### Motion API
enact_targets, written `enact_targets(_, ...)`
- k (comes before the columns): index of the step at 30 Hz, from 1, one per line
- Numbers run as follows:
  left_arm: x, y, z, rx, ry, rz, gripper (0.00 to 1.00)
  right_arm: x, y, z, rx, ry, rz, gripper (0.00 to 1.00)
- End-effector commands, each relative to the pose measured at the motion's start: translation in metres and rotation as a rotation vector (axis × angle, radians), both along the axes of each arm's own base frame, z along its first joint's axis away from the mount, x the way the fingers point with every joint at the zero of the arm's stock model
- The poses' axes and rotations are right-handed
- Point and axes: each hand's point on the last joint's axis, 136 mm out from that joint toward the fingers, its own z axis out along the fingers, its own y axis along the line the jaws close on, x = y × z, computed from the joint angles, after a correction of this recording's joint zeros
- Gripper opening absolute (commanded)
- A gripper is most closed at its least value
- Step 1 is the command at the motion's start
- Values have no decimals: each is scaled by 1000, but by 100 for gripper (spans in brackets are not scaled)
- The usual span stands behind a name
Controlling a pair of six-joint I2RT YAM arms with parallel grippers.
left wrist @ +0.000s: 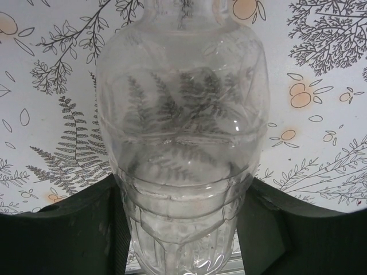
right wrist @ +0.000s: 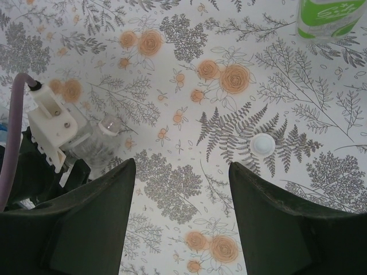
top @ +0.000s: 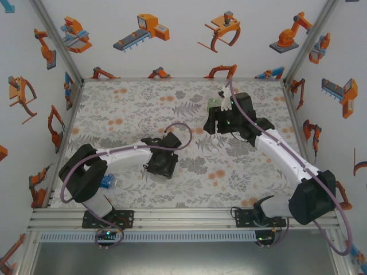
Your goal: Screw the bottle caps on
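Note:
A clear plain bottle (left wrist: 182, 114) sits between the dark fingers of my left gripper (left wrist: 182, 180), which press on both sides of its lower body; its neck points away from the camera. In the top view the left gripper (top: 162, 160) is at mid table. My right gripper (right wrist: 180, 166) hangs open over bare table, holding nothing. One white cap (right wrist: 264, 143) lies flat on the table just beyond its right fingertip. The green bottle (right wrist: 330, 17) stands further off at the top right. The right gripper (top: 217, 123) is at the back right, next to the green bottle (top: 215, 104).
A clear bottle with a blue label (top: 106, 182) lies by the left arm's base. In the right wrist view the left gripper's white mount (right wrist: 51, 123) and the clear bottle (right wrist: 94, 143) sit at the left. White walls enclose the flowered table (top: 126, 109).

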Motion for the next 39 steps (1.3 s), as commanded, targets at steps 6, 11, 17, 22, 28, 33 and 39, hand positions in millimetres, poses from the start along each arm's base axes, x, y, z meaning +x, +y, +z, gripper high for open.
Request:
enact_targets(6,15,13,52,19,-102,-122,25,-7,-4,1,-9,9,-14,61)
enact_targets(11,29,14,99,-37,-178,-248,17,-14,-10,-15,-49,64,-27,60)
enact_targets(17,44,20,153,-117,-253,-378,0,-20,-24,-51,-116,163,-90,58)
enact_targets(22,38,8,189,-190,-333,-595,0,-21,-35,-88,-173,263,-168,56)
enact_targets(28,21,-15,215,-297,-506,-861,0,-8,-44,-121,-223,303,-260,48)
enact_targets(33,12,-17,217,-331,-667,-948,0,8,-48,-139,-257,303,-320,48)
enact_targets(39,-2,-3,206,-289,-721,-1000,0,25,-45,-150,-276,294,-339,49)
